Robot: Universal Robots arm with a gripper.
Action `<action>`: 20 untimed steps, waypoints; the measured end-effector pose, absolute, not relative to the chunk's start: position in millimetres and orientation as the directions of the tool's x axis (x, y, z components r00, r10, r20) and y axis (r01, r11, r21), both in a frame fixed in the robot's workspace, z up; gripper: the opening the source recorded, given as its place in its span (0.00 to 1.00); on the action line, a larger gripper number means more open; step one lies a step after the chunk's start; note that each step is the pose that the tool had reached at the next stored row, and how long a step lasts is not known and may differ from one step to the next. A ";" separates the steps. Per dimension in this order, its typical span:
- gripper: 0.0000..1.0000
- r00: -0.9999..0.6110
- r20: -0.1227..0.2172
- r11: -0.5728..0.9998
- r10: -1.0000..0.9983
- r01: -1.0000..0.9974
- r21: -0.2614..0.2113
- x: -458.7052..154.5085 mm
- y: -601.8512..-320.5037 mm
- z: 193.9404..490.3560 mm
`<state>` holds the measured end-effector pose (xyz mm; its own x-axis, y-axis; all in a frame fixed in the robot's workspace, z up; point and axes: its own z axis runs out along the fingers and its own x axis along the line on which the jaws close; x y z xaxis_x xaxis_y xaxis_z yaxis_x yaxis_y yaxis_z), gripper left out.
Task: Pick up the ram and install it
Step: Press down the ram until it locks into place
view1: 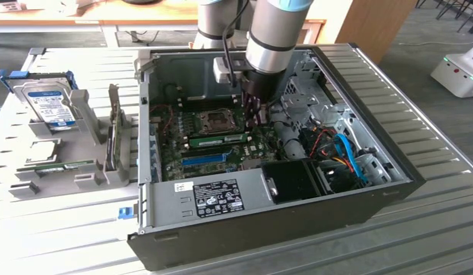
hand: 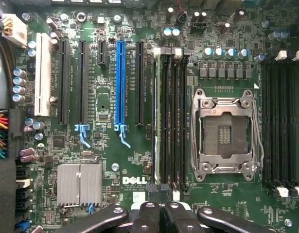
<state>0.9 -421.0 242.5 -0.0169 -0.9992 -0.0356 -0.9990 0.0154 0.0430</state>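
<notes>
The end effector (hand: 159, 218) is fully closed, fingertips pressed together, above the motherboard (hand: 110, 160). The ram (view1: 221, 139) sits in a slot near it; whether they touch I cannot tell

- Open case (view1: 259, 229): top side free; arm (view1: 276, 34) enters from above.
- Exterior view, 3 o'clock of arm: drive cage (view1: 313, 86) and cables (view1: 345, 152) crowd close.
- 6 o'clock: black fan shroud (view1: 293, 180) blocks.
- 9 o'clock: motherboard (view1: 183, 123) lies low, open room above.
</notes>
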 end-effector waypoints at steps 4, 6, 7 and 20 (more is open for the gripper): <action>0.11 -0.017 -0.036 0.015 -0.999 -0.999 0.043 0.9 -421.0 240.0; 0.11 -0.017 -0.036 0.015 -0.999 -0.999 0.043 0.9 -421.0 238.8; 0.11 -0.017 -0.036 0.015 -0.999 -0.999 0.043 1.0 -421.0 238.1; 0.11 -0.017 -0.036 0.015 -0.999 -0.999 0.043 0.9 -421.0 232.8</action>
